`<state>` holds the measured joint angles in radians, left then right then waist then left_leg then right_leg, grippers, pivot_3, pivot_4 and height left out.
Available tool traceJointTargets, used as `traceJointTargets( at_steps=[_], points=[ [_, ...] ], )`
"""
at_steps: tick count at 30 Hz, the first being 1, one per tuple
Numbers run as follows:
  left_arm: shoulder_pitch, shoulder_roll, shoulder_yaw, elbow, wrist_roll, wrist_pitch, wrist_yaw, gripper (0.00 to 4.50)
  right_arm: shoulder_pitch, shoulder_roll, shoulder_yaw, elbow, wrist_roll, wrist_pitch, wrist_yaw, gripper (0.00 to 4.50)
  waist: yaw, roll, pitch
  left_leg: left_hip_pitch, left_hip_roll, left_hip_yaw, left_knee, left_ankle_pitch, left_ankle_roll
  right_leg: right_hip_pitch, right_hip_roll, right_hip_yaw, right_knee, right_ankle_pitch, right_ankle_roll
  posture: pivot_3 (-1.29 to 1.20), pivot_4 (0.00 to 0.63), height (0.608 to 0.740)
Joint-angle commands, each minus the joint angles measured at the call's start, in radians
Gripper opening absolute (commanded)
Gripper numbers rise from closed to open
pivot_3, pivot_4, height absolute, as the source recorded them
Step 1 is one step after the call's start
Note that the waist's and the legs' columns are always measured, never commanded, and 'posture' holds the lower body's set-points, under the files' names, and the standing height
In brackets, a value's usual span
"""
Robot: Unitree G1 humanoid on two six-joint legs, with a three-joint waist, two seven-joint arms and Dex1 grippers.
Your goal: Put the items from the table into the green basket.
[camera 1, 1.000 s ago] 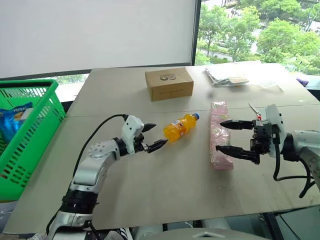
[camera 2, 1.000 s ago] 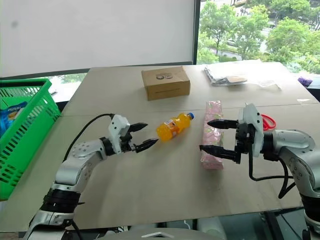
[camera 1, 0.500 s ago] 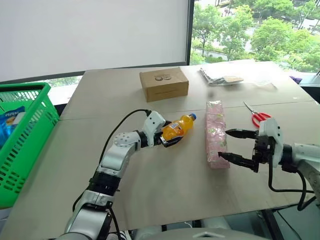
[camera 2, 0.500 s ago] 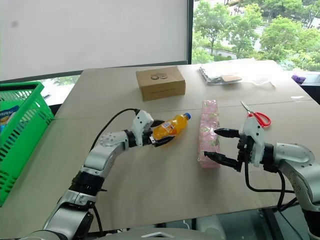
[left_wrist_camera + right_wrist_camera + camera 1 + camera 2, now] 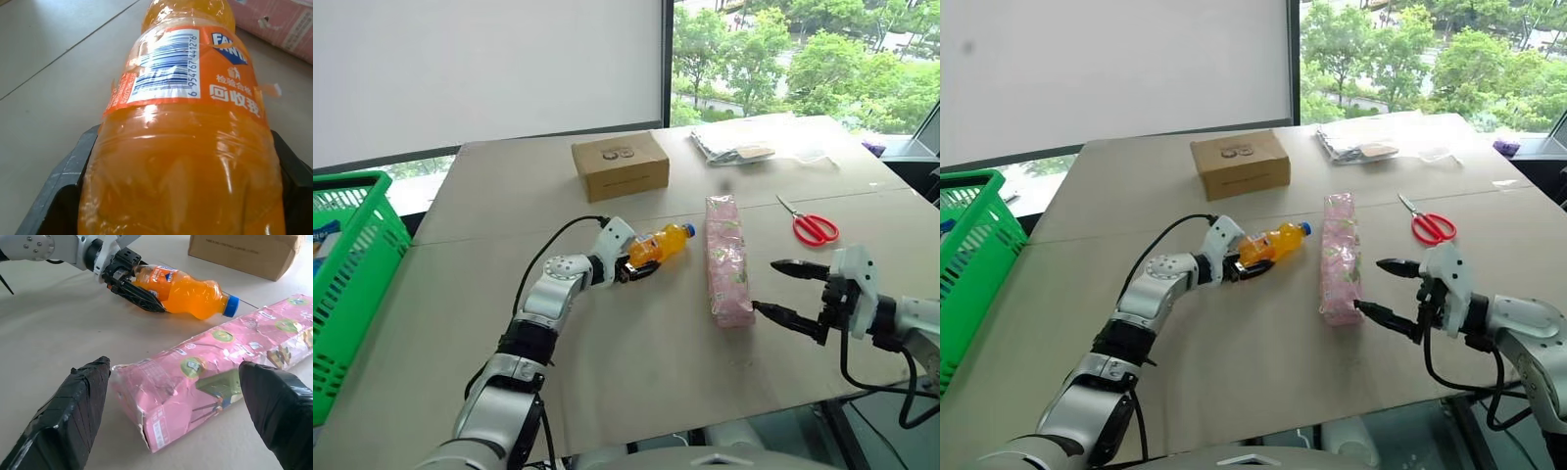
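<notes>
The orange-drink bottle (image 5: pixel 664 243) lies on its side on the table (image 5: pixel 636 372), blue cap pointing right. My left gripper (image 5: pixel 631 269) is shut on its bottom end, one black finger (image 5: pixel 68 176) pressed to each side. The pink floral package (image 5: pixel 724 257) lies lengthwise just right of the bottle. Just off its near end, my right gripper (image 5: pixel 766 286) stands open with nothing between its fingers (image 5: pixel 73 416). Red-handled scissors (image 5: pixel 813 227) lie further right. The green basket (image 5: pixel 352 284) stands off the table's left edge.
A brown cardboard box (image 5: pixel 619 164) sits behind the bottle, and clear plastic bags (image 5: pixel 744 147) lie at the back right. A seam crosses the table just behind the bottle. A blue packet lies in the basket.
My left gripper reached forward to the bottle and closed around its bottom end. The right gripper sank and drew back from the side of the package to its near end, staying open.
</notes>
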<state>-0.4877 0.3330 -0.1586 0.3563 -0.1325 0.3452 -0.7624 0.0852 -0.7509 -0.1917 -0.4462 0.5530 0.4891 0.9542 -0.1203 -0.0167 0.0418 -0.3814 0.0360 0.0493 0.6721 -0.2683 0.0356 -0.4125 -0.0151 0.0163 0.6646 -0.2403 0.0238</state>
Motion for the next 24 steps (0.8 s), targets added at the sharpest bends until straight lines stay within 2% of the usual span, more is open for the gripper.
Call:
traceJointTargets(
  at_steps=[1, 5, 8, 10, 13, 17, 20, 24],
  points=[
    [-0.011, -0.024, 0.084, -0.084, -0.07, -0.03, 0.021, 3.14, -0.046, -0.017, -0.014, 0.005, 0.005, -0.029, 0.016, 4.5, 0.0, 0.0, 0.0, 0.0, 0.0, 0.0, 0.0, 0.0, 0.0, 0.0, 0.0, 0.0, 0.0, 0.0, 0.0, -0.17, 0.0, 0.724],
    [-0.036, -0.037, 0.218, -0.131, -0.115, -0.052, 0.142, 3.14, -0.134, 0.015, -0.01, -0.001, 0.087, 0.013, 0.012, 4.5, -0.003, -0.001, 0.001, 0.0, 0.001, 0.0, 0.0, 0.0, 0.0, -0.001, 0.001, 0.002, 0.0, 0.001, -0.001, -0.13, 0.0, 0.724],
    [-0.055, 0.017, 0.311, -0.173, -0.099, -0.055, 0.245, 3.14, -0.212, 0.041, 0.001, -0.011, 0.144, 0.051, -0.002, 4.5, -0.002, -0.001, 0.001, 0.001, 0.001, -0.001, 0.0, 0.0, 0.0, 0.0, 0.002, 0.003, 0.001, 0.001, -0.001, -0.09, 0.0, 0.724],
    [-0.055, 0.108, 0.362, -0.204, -0.03, -0.04, 0.331, 3.14, -0.272, 0.064, 0.024, -0.018, 0.178, 0.077, -0.018, 4.5, 0.001, -0.002, 0.001, 0.001, 0.001, -0.002, 0.0, 0.0, 0.0, -0.001, 0.003, 0.003, 0.001, 0.001, -0.002, -0.05, 0.0, 0.724],
    [-0.046, 0.237, 0.477, -0.256, 0.0, 0.013, 0.433, 3.14, -0.362, 0.102, 0.072, -0.009, 0.195, 0.096, -0.03, 4.5, 0.004, -0.003, 0.002, 0.001, 0.002, -0.001, -0.002, 0.0, 0.0, -0.001, 0.004, 0.005, 0.001, 0.002, -0.004, 0.01, 0.0, 0.724],
    [-0.002, 0.444, 0.632, -0.286, 0.041, 0.064, 0.486, 3.14, -0.489, 0.158, 0.134, 0.047, 0.205, 0.116, -0.023, 4.5, 0.041, -0.005, 0.002, 0.0, 0.003, -0.002, -0.003, 0.0, 0.0, -0.002, 0.003, 0.002, 0.0, 0.003, -0.005, 0.07, 0.0, 0.724],
    [0.033, 0.533, 0.715, -0.275, 0.036, 0.097, 0.494, 3.14, -0.548, 0.179, 0.178, 0.089, 0.188, 0.108, 0.011, 4.5, 0.086, -0.007, 0.001, -0.002, 0.002, -0.001, -0.004, 0.0, 0.0, -0.003, -0.001, -0.001, -0.001, 0.003, -0.005, 0.09, 0.0, 0.724],
    [0.08, 0.596, 0.829, -0.184, 0.029, 0.108, 0.517, 3.14, -0.669, 0.232, 0.248, 0.188, 0.129, 0.076, 0.033, 4.5, 0.141, -0.011, -0.001, -0.003, 0.0, -0.001, -0.003, -0.001, 0.0, -0.003, -0.007, -0.005, -0.002, 0.003, -0.005, 0.12, 0.0, 0.724]
  ],
)
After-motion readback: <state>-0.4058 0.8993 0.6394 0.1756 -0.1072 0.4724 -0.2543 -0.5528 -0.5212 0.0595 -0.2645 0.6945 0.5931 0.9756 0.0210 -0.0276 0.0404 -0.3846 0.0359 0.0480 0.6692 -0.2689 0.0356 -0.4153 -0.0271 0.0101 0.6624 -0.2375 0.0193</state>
